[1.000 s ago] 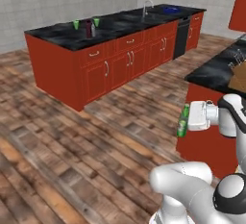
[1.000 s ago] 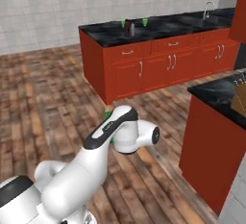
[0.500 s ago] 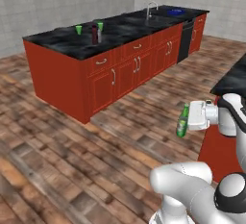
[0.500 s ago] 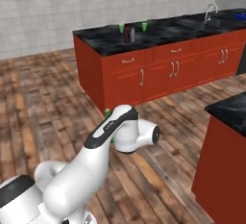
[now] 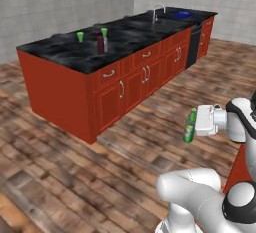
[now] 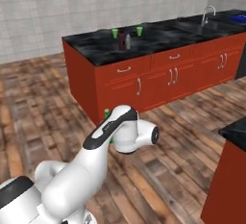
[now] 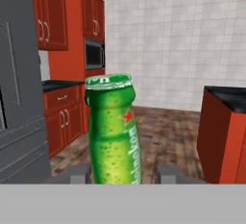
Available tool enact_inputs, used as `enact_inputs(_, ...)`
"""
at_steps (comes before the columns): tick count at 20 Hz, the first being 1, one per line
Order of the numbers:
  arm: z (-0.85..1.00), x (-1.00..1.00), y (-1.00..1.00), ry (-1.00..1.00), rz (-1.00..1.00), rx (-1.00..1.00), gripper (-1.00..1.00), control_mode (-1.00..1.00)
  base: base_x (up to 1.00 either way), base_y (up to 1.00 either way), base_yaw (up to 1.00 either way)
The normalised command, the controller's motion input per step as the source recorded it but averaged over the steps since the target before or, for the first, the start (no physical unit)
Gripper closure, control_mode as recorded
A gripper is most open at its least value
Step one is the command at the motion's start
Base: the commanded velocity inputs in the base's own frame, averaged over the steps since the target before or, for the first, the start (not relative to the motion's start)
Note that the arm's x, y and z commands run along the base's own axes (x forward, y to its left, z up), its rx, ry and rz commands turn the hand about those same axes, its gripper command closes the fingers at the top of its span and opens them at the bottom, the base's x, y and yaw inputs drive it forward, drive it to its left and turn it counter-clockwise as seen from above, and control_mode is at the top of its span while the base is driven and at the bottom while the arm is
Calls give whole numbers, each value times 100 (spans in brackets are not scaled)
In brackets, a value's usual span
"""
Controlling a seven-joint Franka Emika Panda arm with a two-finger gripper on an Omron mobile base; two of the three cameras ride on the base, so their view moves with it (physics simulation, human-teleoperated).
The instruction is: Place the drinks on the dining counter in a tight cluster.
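My gripper (image 5: 192,127) is shut on the slim green glass bottle (image 5: 189,126), held upright in the air above the wooden floor. The hand view shows the bottle (image 7: 113,131) standing between the two fingertips (image 7: 166,172). In the right base view only a sliver of the green bottle (image 6: 106,114) shows behind my arm. The dining counter (image 5: 70,57) stands across the floor, far from the gripper. On it a stout dark-red bottle (image 5: 100,44) and a small clear bottle (image 6: 128,41) stand close together.
Two small green cups (image 5: 80,36) (image 5: 104,31) stand near the bottles. A sink faucet (image 5: 158,12) and a blue bowl (image 5: 182,13) are at the island's far end. Another black counter corner (image 6: 235,130) is at my right. A grey fridge (image 7: 19,98) appears in the hand view.
Both base views have shifted as the base turned and drove; the island now sits larger and more central. The green bottle stays in the shut gripper in the same pose.
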Motion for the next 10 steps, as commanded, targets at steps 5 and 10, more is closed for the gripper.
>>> enact_inputs(5, 0, 0, 0, 0, 0, 0, 100, 100, 87, 8, -14)
enact_inputs(10, 0, 0, 0, 0, 0, 0, 100, 100, 83, 2, -17)
